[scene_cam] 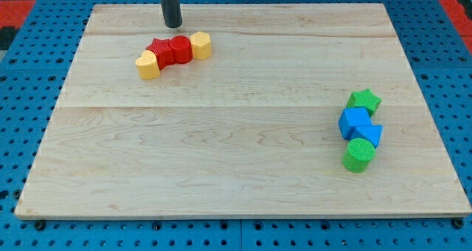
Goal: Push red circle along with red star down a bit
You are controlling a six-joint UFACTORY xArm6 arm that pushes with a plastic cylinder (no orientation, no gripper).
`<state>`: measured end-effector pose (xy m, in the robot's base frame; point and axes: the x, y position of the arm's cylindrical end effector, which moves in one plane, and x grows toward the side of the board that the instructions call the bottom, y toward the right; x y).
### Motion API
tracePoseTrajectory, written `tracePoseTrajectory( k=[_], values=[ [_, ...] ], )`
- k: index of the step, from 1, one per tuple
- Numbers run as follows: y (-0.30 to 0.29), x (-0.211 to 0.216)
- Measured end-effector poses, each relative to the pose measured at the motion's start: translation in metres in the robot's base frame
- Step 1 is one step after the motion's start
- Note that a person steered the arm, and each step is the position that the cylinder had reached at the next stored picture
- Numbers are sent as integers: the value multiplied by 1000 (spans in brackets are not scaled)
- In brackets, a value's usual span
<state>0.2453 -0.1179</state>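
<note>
The red circle (181,49) and the red star (160,50) sit side by side in the upper left part of the wooden board (221,133), touching each other. A yellow block (201,44) touches the red circle on its right. Another yellow block (148,65) touches the red star at its lower left. My tip (172,25) stands just above the two red blocks toward the view's top, a small gap away from them.
At the view's right sits a cluster: a green star (364,100), a blue cube (355,122), a blue block (370,135) and a green cylinder (359,154). A blue pegboard (29,96) surrounds the board.
</note>
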Motion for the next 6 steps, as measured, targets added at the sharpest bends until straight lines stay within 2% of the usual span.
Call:
tracePoseTrajectory(
  k=[6],
  values=[
    [-9,11]
  ],
)
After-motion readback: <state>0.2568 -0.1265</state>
